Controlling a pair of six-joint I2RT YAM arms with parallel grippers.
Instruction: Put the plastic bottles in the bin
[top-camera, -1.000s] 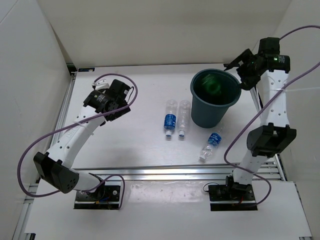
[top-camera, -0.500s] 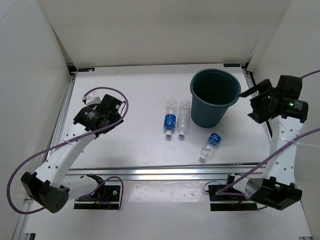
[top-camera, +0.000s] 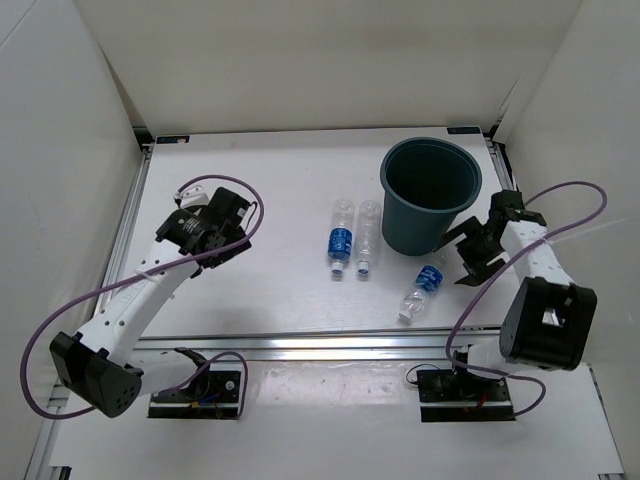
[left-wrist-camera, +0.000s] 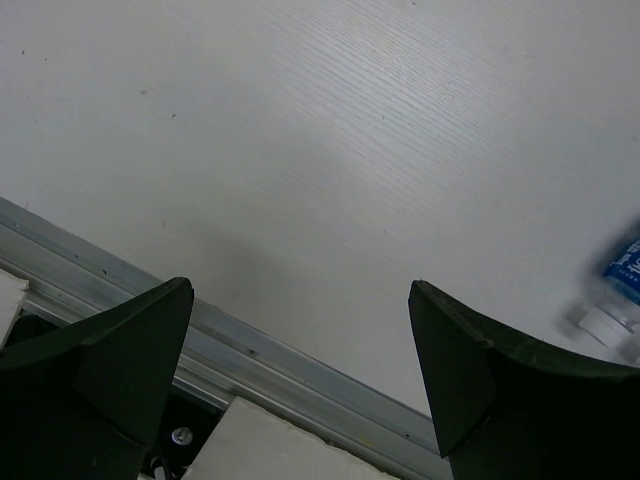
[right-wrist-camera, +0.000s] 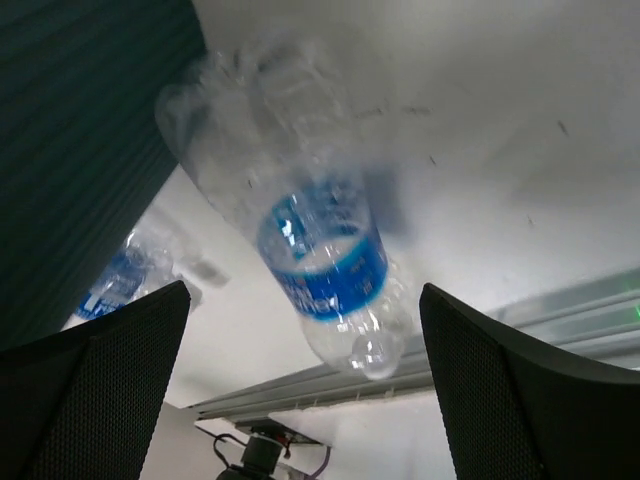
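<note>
We count three plastic bottles on the table (top-camera: 270, 190), one bin (top-camera: 430, 190) and two arms. The first bottle (top-camera: 340, 238), with a blue label, and the second bottle (top-camera: 367, 237), clear, lie side by side and parallel, just left of the bin, with their caps toward the near edge. The third bottle (top-camera: 423, 288), also with a blue label, lies slanted near the foot of the bin, on its near side. The bin stands upright at the far right of the table. Its inside looks dark, so we cannot tell what lies in it. The right fingers (top-camera: 460, 255) are spread wide just beside the third bottle. In the right wrist view this bottle (right-wrist-camera: 320, 250) lies on the table beyond the gap, with the bin wall (right-wrist-camera: 90, 130) at the left. The left fingers (top-camera: 222, 235) are also spread wide, above the bare left part of the table and well apart from the bottles. The table is white with a fine grain and has an aluminium rail (top-camera: 330, 345) along its near edge. Plain white walls (top-camera: 300, 60) close the space on three sides.
</note>
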